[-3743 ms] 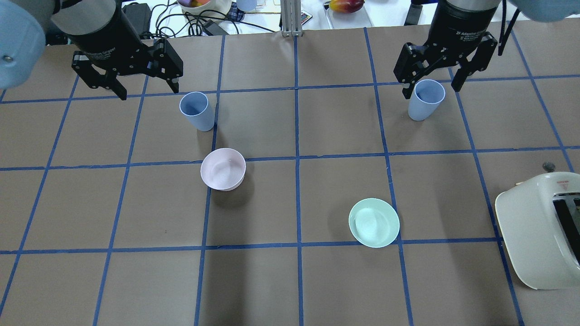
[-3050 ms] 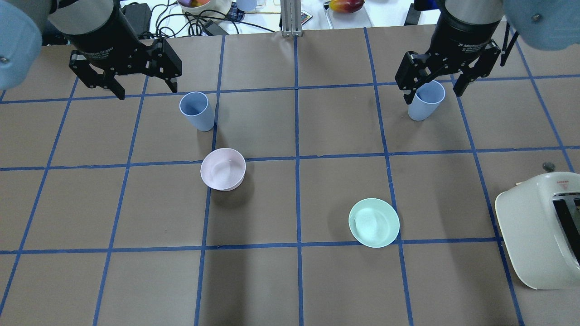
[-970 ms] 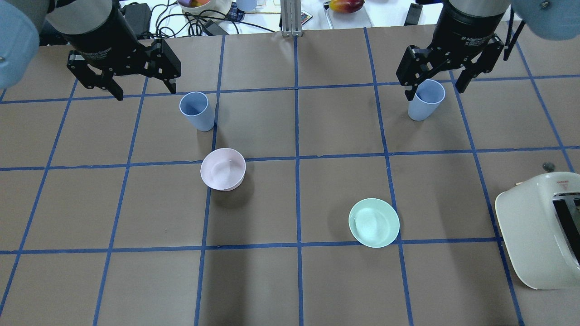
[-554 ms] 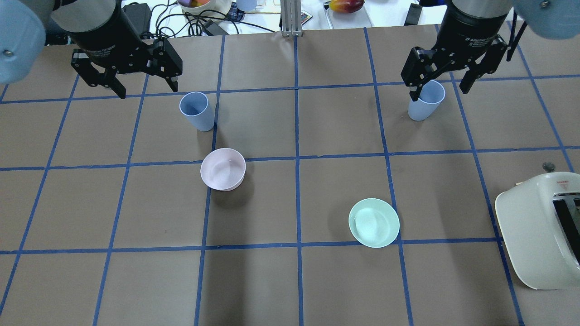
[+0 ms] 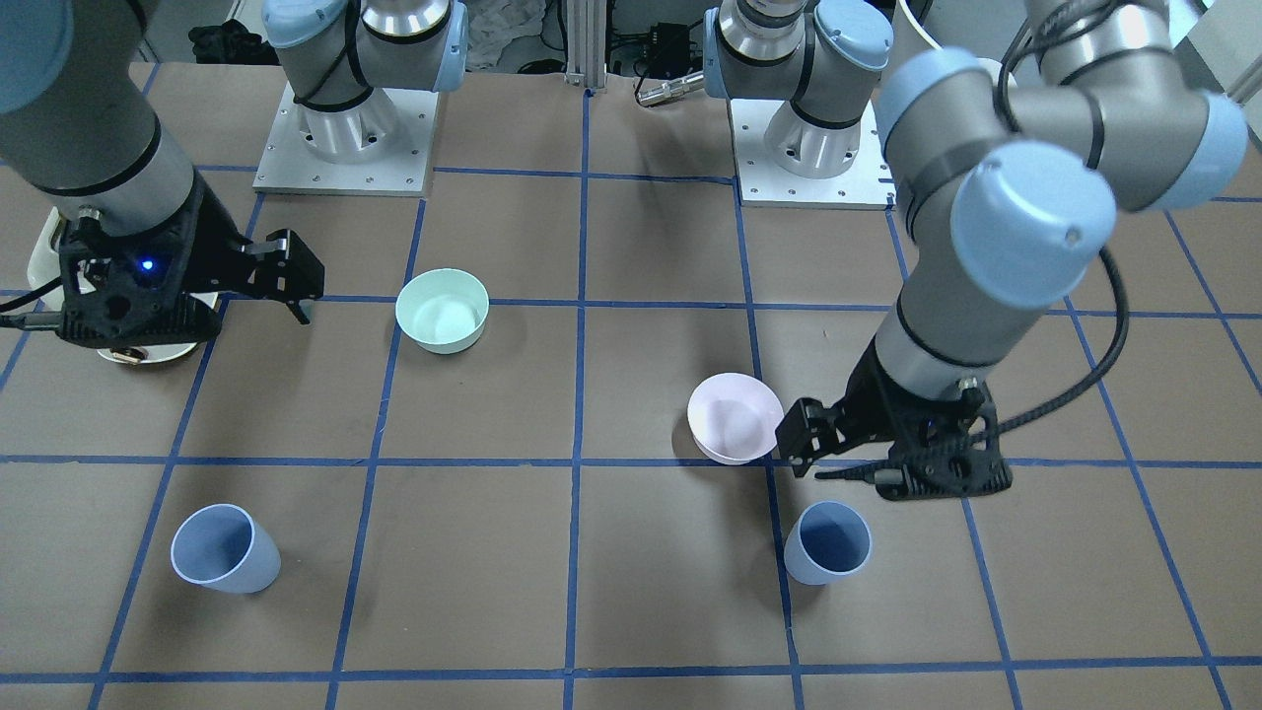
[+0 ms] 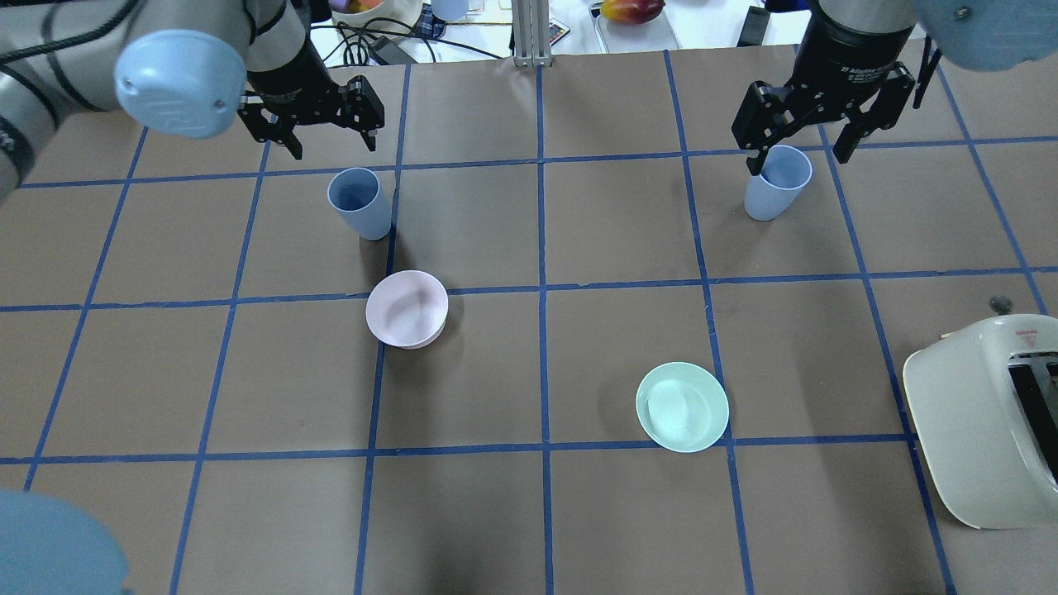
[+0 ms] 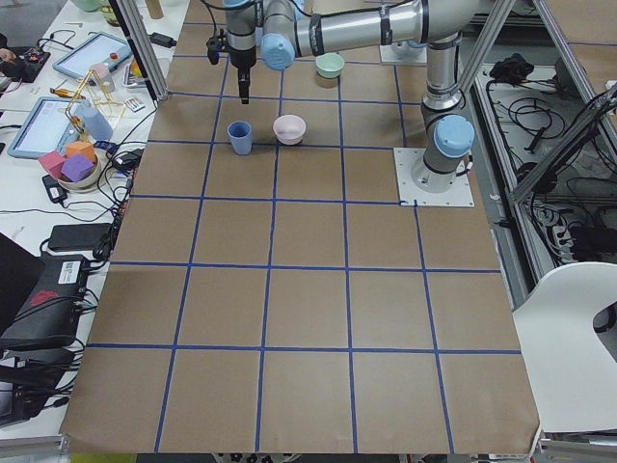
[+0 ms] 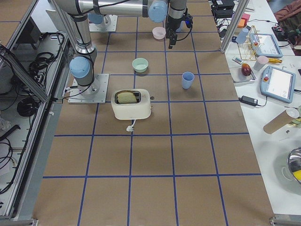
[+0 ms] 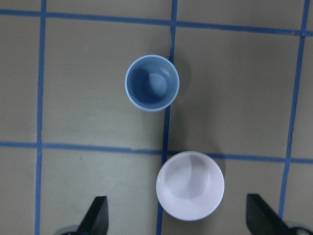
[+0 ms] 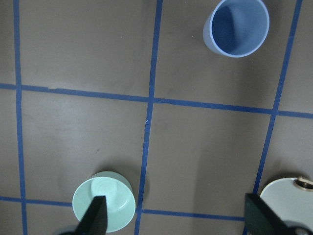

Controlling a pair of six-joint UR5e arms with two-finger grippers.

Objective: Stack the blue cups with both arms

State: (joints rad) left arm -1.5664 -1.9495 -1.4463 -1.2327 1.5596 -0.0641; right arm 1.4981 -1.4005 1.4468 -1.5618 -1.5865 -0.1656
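Hovering with its fingers spread wide, the left tool hangs above the desk, short of the left blue cup. That cup stands upright just beside the pale pink bowl. The right tool, equally agape, hangs high and off-centre from the right blue cup, which is upright and well apart from the first. Neither tool holds anything; the wide spread seems meant for closing across each cup's walls.

Pink bowl, mint bowl, toaster seemingly holding 1 slice.
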